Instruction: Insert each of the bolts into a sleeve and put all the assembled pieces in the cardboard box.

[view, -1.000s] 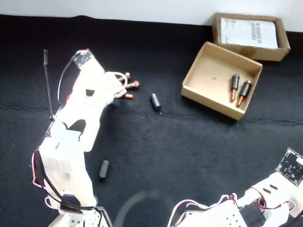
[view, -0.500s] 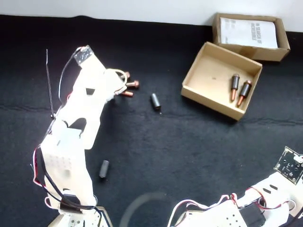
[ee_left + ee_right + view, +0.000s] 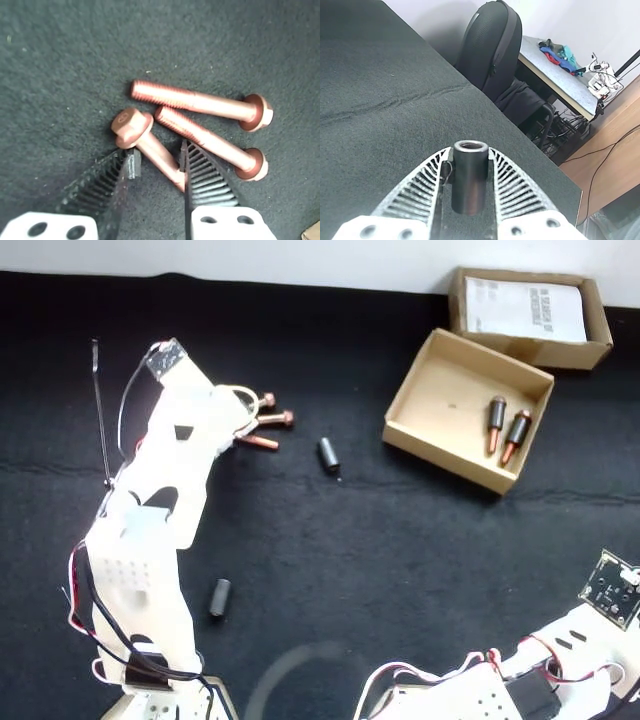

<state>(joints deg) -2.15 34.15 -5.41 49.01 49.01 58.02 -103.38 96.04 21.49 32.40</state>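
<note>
While the left gripper [image 3: 158, 158], jaws apart, straddles the shank of one bolt [image 3: 134, 126], closing squarely should spare the other bolts [image 3: 200, 102]; the right gripper [image 3: 470, 151] is clamped on a sleeve [image 3: 469, 182].

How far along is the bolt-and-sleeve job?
Done: two assembled pieces lie in the cardboard box. In hand: the right hand is shut on a sleeve; the left hand is open astride one of three loose bolts. Left: those three bolts, plus two sleeves on the table, to assemble and box.
</note>
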